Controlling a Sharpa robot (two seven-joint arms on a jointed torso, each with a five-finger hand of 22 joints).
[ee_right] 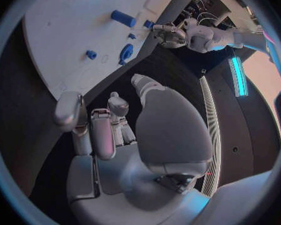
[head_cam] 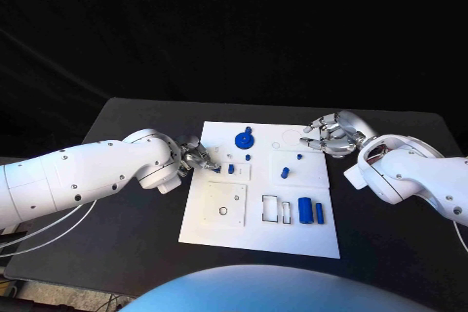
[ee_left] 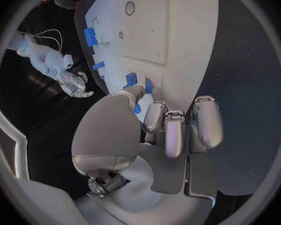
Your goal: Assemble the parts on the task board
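Note:
The white task board [head_cam: 220,231] lies in the middle of the table. On it are a round blue part [head_cam: 244,139], small blue pegs [head_cam: 231,168] [head_cam: 285,172] and two blue cylinders [head_cam: 305,210] by the slots. My left hand [head_cam: 198,155] reaches over the board's left edge and is closing thumb and fingertip over a small blue part [ee_left: 137,108], just beside a standing peg [ee_left: 132,80]. My right hand [head_cam: 331,135] hovers off the board's far right corner, fingers loosely bent and holding nothing. The right wrist view shows the round part [ee_right: 125,53] and a cylinder [ee_right: 123,18].
A raised square plate [head_cam: 224,204] with a small hole sits on the board's near left. Two rectangular slots [head_cam: 270,209] lie beside the cylinders. Black table [head_cam: 390,244] surrounds the board on all sides.

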